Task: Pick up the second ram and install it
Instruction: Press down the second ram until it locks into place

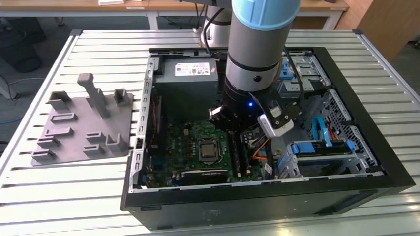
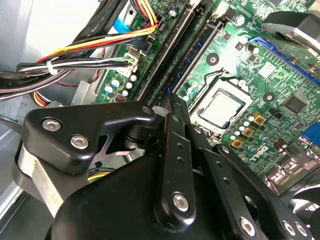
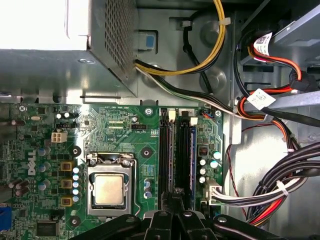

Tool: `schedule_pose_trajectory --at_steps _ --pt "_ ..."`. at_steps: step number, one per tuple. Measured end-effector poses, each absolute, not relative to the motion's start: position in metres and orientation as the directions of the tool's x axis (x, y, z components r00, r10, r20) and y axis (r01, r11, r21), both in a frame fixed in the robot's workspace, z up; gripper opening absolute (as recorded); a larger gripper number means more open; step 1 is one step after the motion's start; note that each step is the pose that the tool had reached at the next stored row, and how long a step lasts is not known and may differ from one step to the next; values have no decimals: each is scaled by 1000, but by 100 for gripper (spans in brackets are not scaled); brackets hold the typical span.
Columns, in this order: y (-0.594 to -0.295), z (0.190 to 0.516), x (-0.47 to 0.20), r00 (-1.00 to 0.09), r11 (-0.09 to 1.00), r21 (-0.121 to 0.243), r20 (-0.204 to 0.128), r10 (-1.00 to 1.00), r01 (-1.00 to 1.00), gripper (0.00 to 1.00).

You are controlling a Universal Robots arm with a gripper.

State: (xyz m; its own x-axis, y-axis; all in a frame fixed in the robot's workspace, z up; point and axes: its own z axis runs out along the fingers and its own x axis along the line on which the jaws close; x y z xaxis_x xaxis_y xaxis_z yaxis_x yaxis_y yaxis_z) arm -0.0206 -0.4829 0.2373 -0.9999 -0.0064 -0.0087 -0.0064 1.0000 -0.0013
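First wrist view: I've got the pincer (image 3: 174, 212) closed over the second ram (image 3: 183, 157) beside the CPU socket (image 3: 110, 187); seating step, needing even downward pressure.

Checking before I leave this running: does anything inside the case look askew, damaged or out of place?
Nothing stands out. The end effector is down over the memory slots, the cable bundle lies beside them, not across, and the motherboard shows no damage. The processor sits bare, without a cooler.
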Motion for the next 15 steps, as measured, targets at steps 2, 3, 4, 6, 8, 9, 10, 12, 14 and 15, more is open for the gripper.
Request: schedule_pose_trajectory --at_steps 2,3,4,6,8,9,10,12,14,15 --pt "-482 237 -21 -1000 1000 -1 -9 -6 -6 10" --pt "-479 237 -21 -1000 1000 -1 -9 -6 -6 10" --pt "-475 236 -21 -1000 1000 -1 -9 -6 -6 10" --pt "-466 235 -21 -1000 1000 -1 -9 -6 -6 10" --pt "-457 233 -21 -1000 1000 1 -9 -6 -6 10" --pt "-453 232 -21 -1000 1000 2 -9 -6 -6 10" --pt "-450 231 -21 -1000 1000 3 -9 -6 -6 10" --pt "-442 229 -21 -1000 1000 4 -9 -6 -6 10" --pt "-437 227 -22 -1000 1000 5 -9 -6 -6 10" --pt "-436 226 -22 -1000 1000 5 -9 -6 -6 10"
